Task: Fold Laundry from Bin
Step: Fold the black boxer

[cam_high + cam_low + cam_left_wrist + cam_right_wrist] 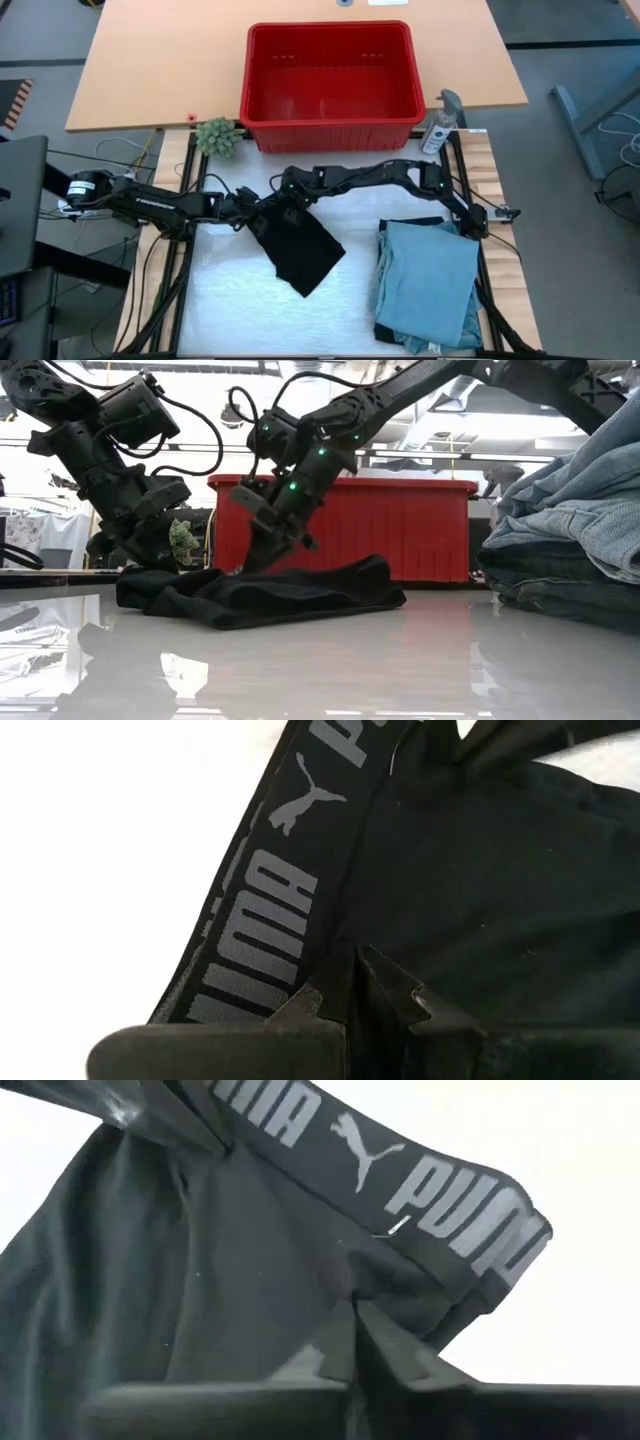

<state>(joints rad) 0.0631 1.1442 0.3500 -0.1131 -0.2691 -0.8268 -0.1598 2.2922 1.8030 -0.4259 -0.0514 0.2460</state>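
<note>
A small black garment (303, 252) with a lettered waistband (262, 910) lies on the white table mat (230, 310) at the middle. It is the laundry piece in hand. My left gripper (248, 212) is shut on its waistband end from the left. My right gripper (290, 207) is shut on the same end a little to the right. The red bin (330, 75) stands empty at the far side. A folded pile of light blue denim pieces (430, 285) rests on the mat at the right. My left gripper pinches the black cloth just beside the waistband (345, 935) between its two fingertips (395, 985). The fingers slant down from the table's left. The garment lies slack on the mat (270, 598). My right gripper pinches the black cloth right below the waistband (350, 1280), near the band's corner, between its fingertips (385, 1335). The fingers slant down from the far right. The garment's rest stays flat on the mat.
A spray bottle (440, 125) and a small green plant (216, 136) stand beside the bin's near corners. The mat's near left part is bare. The denim pile fills the low view's right side (575, 530).
</note>
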